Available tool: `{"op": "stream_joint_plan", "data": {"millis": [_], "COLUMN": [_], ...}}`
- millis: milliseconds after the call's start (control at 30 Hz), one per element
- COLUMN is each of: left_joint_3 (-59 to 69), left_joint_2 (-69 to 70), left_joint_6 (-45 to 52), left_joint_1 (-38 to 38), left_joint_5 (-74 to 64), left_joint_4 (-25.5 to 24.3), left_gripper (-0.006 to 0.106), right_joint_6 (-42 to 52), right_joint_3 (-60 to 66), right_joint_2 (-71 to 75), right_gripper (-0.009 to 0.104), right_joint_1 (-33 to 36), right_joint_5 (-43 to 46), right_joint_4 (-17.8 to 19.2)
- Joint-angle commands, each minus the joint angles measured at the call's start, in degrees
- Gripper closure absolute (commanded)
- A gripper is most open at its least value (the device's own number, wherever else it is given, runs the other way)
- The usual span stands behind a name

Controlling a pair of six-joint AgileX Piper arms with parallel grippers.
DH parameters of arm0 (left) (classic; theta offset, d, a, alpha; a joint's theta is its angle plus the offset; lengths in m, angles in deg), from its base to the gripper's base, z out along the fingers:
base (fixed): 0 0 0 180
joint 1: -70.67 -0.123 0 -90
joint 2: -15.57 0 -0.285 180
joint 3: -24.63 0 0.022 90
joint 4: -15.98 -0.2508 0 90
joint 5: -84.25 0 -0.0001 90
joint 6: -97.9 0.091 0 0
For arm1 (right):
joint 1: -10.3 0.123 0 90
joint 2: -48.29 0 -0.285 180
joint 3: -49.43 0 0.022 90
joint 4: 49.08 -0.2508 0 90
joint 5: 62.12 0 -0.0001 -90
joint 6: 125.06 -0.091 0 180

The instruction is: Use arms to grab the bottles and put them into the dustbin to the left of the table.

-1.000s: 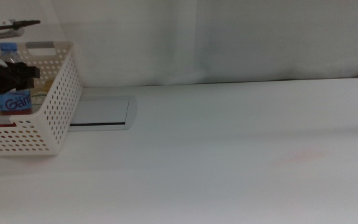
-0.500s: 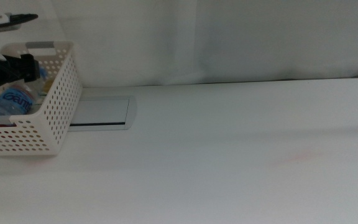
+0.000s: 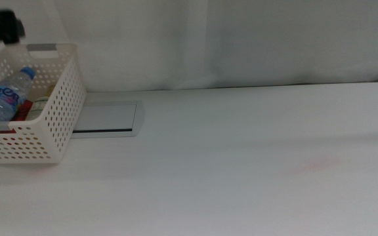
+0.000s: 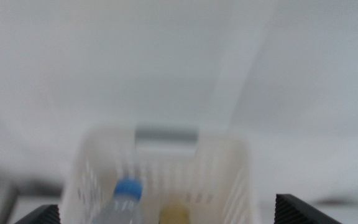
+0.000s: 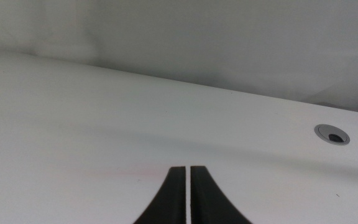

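Observation:
The dustbin (image 3: pixel 51 124), a white perforated basket, stands at the table's left end. Inside it the clear water bottle (image 3: pixel 4 98) with a blue cap lies tilted against the near wall. Beside it show a bit of the red can (image 3: pixel 20 113) and a yellowish bottle (image 3: pixel 41 103). My left gripper (image 3: pixel 2 26) hangs blurred above the dustbin's far left corner. In the left wrist view it (image 4: pixel 166 202) is open and empty, with the dustbin (image 4: pixel 229 162) and the bottle's blue cap (image 4: pixel 128 188) below. My right gripper (image 5: pixel 187 167) is shut over bare table, outside the middle view.
A flat grey panel (image 3: pixel 107 118) is set into the white table (image 3: pixel 241 170) just right of the dustbin. A round cable hole (image 5: pixel 332 133) sits near the table's far right edge. A white curtain hangs behind the table.
The left gripper let go of the water bottle and rose up and away from the dustbin. The bottle dropped and now lies tilted inside it.

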State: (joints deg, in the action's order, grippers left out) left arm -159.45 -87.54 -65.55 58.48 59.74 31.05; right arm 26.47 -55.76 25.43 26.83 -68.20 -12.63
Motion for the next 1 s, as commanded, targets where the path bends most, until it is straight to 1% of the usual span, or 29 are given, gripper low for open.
{"op": "stream_joint_plan", "data": {"millis": [0,133,267,400,600,767,800,833,967], "left_joint_3": [-0.2,-0.2,0.0,4.0,18.0,33.4,36.0,42.0,52.9], "left_joint_2": [6.0,15.3,25.0,35.2,50.9,66.2,68.7,74.7,86.1], "left_joint_6": [0.1,0.3,0.4,1.6,1.8,1.9,1.9,1.9,1.9], "left_joint_1": [0.8,2.2,5.2,8.8,9.3,9.3,9.3,9.3,9.3], "left_joint_5": [-1.2,-3.7,-6.6,-7.9,-7.1,-3.4,-3.3,-3.1,-3.0], "left_joint_4": [0.8,0.6,0.6,0.4,0.9,3.8,3.8,3.8,3.9], "left_gripper": [0.011,0.011,0.011,0.011,0.011,0.011,0.011,0.011,0.011], "right_joint_6": [0.5,0.2,0.2,0.2,0.2,0.0,0.0,0.0,0.0], "right_joint_3": [0.4,0.4,0.4,0.4,0.4,0.4,0.4,0.4,0.4], "right_joint_2": [0.1,0.1,0.1,0.1,0.1,0.1,0.1,0.1,0.1], "right_gripper": [0.098,0.098,0.098,0.098,0.098,0.098,0.098,0.098,0.098], "right_joint_1": [-0.6,-0.6,-0.6,-0.6,-0.6,-0.6,-0.6,-0.6,-0.6], "right_joint_5": [0.5,0.5,0.5,0.5,0.5,0.5,0.5,0.5,0.5], "right_joint_4": [0.5,0.5,0.0,-0.1,-0.2,-0.2,-0.2,-0.2,-0.2]}}
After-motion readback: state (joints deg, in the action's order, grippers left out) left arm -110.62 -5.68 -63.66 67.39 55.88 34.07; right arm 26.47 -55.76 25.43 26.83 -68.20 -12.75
